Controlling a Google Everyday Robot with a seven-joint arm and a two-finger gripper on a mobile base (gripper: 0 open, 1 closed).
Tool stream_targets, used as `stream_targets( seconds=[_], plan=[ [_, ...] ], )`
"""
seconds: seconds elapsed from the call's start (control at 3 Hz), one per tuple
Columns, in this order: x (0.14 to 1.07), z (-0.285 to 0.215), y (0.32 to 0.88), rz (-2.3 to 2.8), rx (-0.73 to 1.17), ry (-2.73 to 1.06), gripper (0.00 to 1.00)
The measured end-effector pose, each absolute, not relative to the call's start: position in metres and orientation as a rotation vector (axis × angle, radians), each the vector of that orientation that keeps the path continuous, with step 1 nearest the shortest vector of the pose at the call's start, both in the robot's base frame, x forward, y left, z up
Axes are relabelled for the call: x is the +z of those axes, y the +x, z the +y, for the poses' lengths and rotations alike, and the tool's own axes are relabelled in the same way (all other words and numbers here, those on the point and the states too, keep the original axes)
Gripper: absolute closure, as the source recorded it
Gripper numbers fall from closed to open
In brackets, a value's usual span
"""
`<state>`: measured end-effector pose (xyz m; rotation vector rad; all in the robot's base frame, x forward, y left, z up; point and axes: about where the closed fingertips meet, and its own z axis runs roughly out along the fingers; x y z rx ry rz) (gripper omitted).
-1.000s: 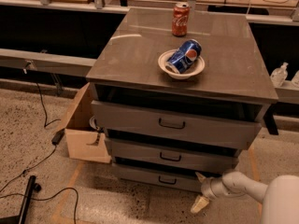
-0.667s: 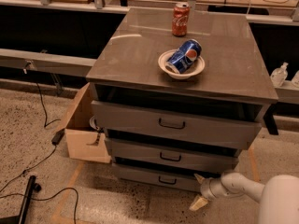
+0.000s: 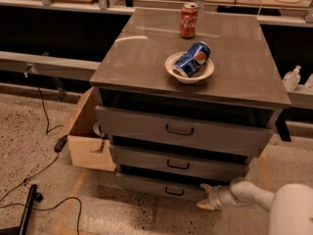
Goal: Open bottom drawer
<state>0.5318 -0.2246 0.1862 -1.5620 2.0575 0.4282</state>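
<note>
The bottom drawer [image 3: 156, 185] is the lowest and slimmest grey front of the cabinet, with a small black loop handle [image 3: 174, 192]. Its front stands a little forward of the cabinet body, with a dark gap above it. My gripper [image 3: 209, 199] is low at the drawer's right end, right of the handle, close against the front's corner. The white arm [image 3: 254, 196] reaches in from the lower right.
The mid-sized drawer [image 3: 178, 163] and the tallest drawer [image 3: 181, 131] lie above. On the cabinet top are a bowl [image 3: 190, 70] holding a blue can and a red can [image 3: 188, 20]. An open cardboard box [image 3: 88, 141] stands at the cabinet's left. Cables [image 3: 44, 126] lie on the floor.
My gripper has moved slightly in toward the right end of the bottom drawer. The bottom drawer has slid out slightly; the other drawers and the cans have not visibly moved.
</note>
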Motion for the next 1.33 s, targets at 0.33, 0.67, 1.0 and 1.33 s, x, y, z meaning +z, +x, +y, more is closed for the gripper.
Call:
stream_targets(
  seconds=[0.33, 0.67, 1.0, 1.33],
  plan=[
    [0.191, -0.225, 0.532, 2.058, 0.429, -1.562, 0.85],
    [0.192, -0.225, 0.532, 2.058, 0.429, -1.562, 1.0],
    [0.209, -0.222, 0.509, 2.117, 0.476, -1.557, 0.82],
    [0.209, -0.222, 0.506, 2.123, 0.482, -1.556, 0.59]
  ],
)
